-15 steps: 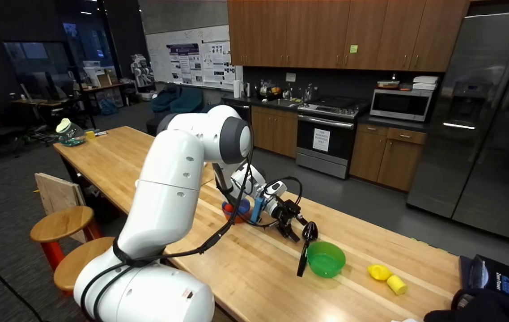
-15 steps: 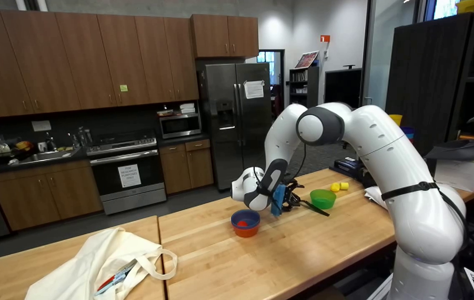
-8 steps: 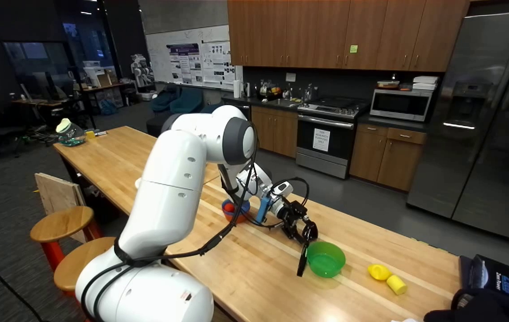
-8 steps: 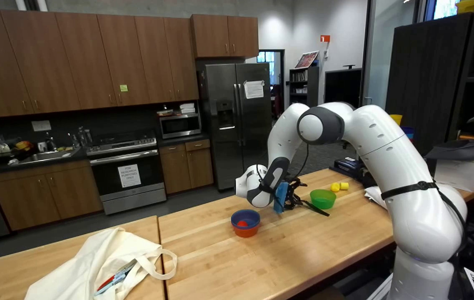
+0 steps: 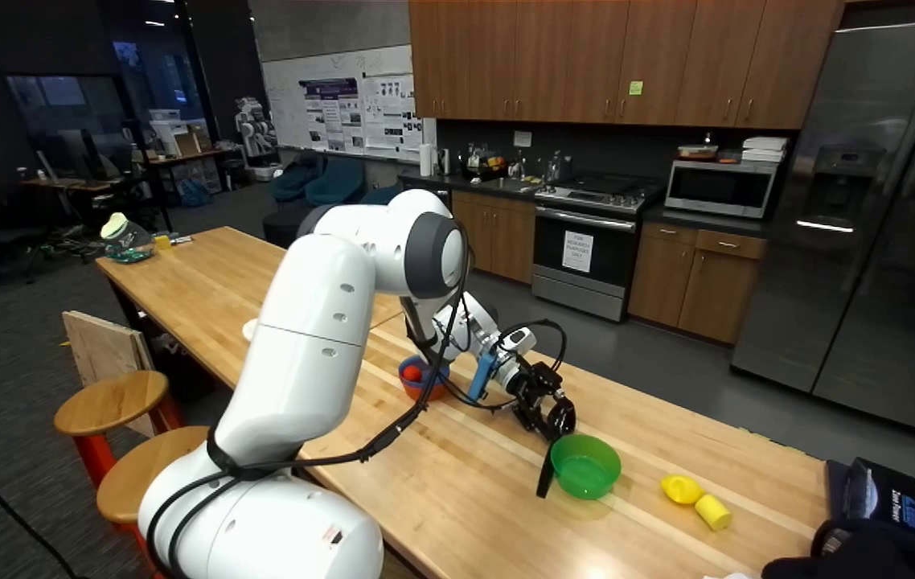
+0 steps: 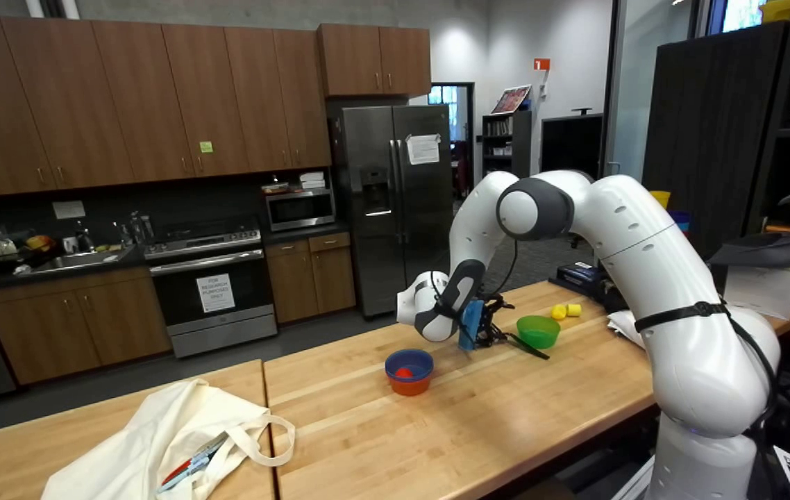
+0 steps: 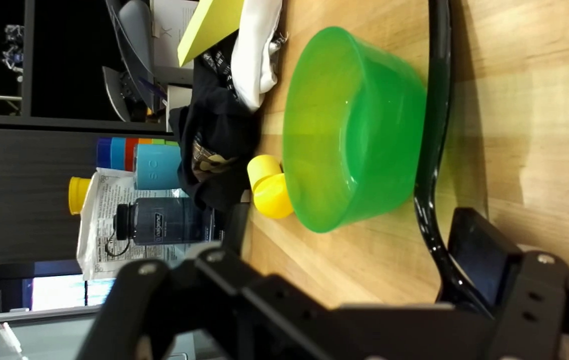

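My gripper [image 5: 551,414] is open, low over the table at the black ladle [image 5: 544,476]. In the wrist view the gripper [image 7: 354,222] has its jaws wide apart. The glossy handle of the ladle [image 7: 432,165] runs down between them, close against the right-hand finger [image 7: 484,257]. The ladle's bowl end is mostly hidden behind the gripper body there. A translucent green bowl [image 7: 394,125] stands upright beside the handle, very near or touching it. In an exterior view the green bowl [image 6: 538,333] stands beyond the gripper [image 6: 502,323], next to the ladle handle [image 6: 530,347].
A yellow lemon-like object [image 5: 681,489] and a yellow cylinder [image 5: 713,511] lie past the green bowl. A blue bowl [image 6: 409,360] with a red ball sits in an orange-red bowl [image 6: 409,386]. A cream tote bag [image 6: 138,444] and a dark box [image 5: 908,507] lie at opposite ends.
The gripper has moved forward toward the green bowl, and its open jaws have come around the ladle. The ladle has shifted slightly. The bowls and yellow objects stay put.
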`<control>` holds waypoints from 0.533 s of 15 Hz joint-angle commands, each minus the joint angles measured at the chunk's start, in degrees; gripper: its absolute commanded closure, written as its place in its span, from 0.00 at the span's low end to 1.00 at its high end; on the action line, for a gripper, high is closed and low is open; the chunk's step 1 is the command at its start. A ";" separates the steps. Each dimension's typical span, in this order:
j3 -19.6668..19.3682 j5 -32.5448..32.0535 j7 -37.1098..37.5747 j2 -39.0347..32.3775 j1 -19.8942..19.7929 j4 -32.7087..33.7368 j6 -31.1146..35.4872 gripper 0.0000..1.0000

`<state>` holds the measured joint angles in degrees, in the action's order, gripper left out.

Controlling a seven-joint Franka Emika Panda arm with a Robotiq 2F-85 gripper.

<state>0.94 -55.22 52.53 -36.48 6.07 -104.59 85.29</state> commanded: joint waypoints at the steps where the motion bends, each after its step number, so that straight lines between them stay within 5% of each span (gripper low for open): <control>1: -0.45 0.33 -1.55 -0.36 -0.62 0.44 1.46 0.00; 8: -1.07 0.43 -3.14 -0.78 -1.51 1.04 2.68 0.00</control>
<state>0.38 -55.20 51.06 -36.53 5.48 -104.22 86.26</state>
